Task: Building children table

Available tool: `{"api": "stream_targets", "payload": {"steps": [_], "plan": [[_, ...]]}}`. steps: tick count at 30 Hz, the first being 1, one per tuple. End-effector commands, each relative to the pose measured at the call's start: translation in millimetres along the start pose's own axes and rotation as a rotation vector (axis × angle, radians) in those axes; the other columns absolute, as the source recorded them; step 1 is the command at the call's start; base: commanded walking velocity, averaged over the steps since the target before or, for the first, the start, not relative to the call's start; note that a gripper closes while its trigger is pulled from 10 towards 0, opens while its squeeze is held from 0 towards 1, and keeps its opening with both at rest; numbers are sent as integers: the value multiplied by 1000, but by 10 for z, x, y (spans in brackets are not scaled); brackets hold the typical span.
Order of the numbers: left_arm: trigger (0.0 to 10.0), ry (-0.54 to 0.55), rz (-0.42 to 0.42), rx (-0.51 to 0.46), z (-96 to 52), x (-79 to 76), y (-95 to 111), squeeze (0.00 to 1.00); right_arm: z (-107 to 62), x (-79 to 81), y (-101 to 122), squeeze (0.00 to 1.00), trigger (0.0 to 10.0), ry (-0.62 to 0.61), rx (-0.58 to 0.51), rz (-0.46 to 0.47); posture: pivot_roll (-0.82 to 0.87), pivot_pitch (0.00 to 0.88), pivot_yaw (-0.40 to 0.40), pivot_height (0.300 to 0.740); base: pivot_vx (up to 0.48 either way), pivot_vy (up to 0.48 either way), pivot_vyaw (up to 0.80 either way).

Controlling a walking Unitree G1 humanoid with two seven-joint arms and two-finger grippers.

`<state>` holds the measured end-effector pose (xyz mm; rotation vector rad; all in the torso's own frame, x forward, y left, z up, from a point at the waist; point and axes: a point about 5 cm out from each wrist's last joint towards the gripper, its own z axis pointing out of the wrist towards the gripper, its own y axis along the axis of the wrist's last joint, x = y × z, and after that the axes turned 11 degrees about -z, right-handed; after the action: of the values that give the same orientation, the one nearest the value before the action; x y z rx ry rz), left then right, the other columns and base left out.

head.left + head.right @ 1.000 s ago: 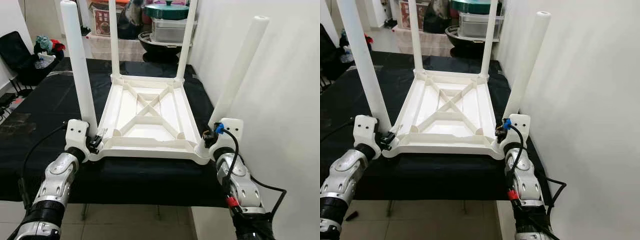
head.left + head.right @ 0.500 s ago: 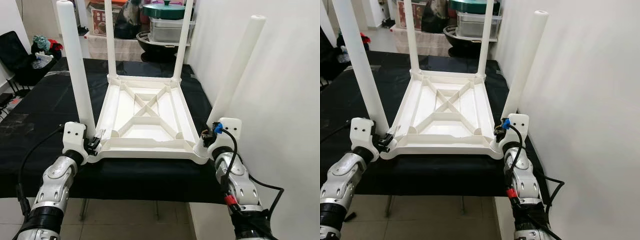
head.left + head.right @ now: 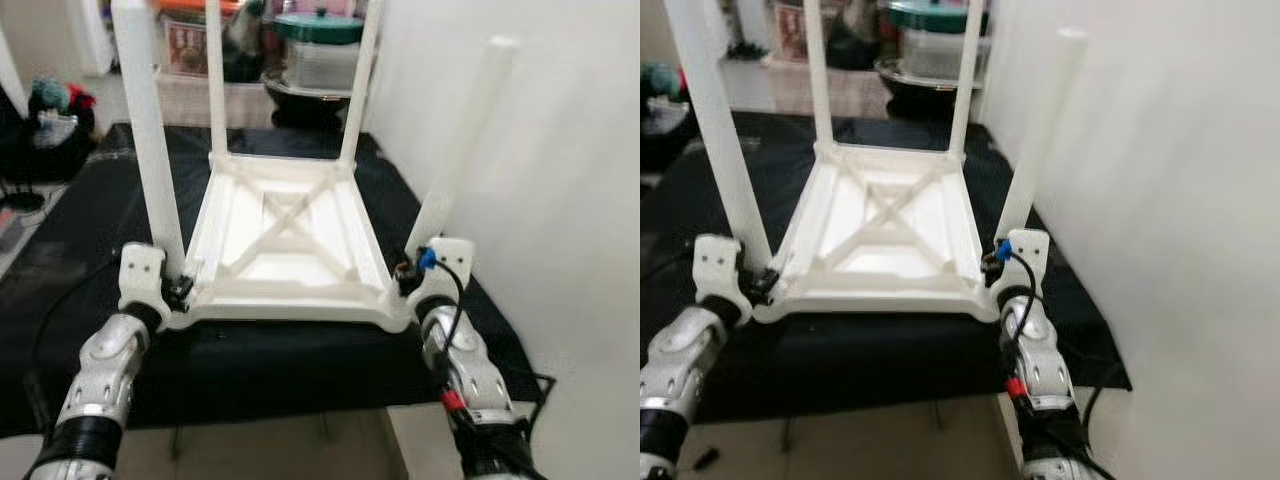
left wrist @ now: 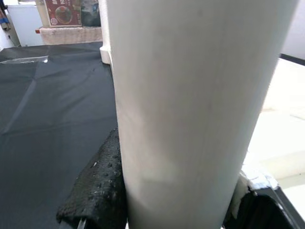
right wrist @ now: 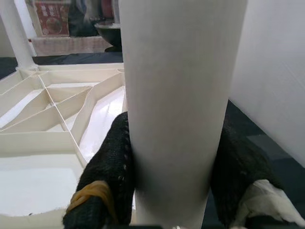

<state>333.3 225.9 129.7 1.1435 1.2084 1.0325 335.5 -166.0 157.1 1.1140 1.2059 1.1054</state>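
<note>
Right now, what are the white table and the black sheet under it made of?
The upside-down table looks like moulded plastic: smooth matte white, with cast ribs crossing underneath and tube legs. The black sheet seems a thin cloth or plastic cover; it creases and shines faintly.

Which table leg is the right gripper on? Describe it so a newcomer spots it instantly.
Find the upside-down white table on the black-covered surface. The leg stands at its near corner beside the white wall, with the right gripper closed around its base. Unlike the two left legs, it leans toward the wall.
</note>
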Motion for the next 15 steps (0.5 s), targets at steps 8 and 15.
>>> {"api": "stream_targets", "payload": {"steps": [8, 15], "plan": [[10000, 6, -3, -33, 4, -3, 76, 0, -18, 22, -107, 0, 0, 22, 44, -30, 77, 0, -103, 740, 0, 409, 100], [10000, 1, 7, -36, 12, -17, 81, 0, -19, 43, -109, 0, 0, 35, 39, -47, 74, 0, -99, 740, 0, 0, 800]]}}
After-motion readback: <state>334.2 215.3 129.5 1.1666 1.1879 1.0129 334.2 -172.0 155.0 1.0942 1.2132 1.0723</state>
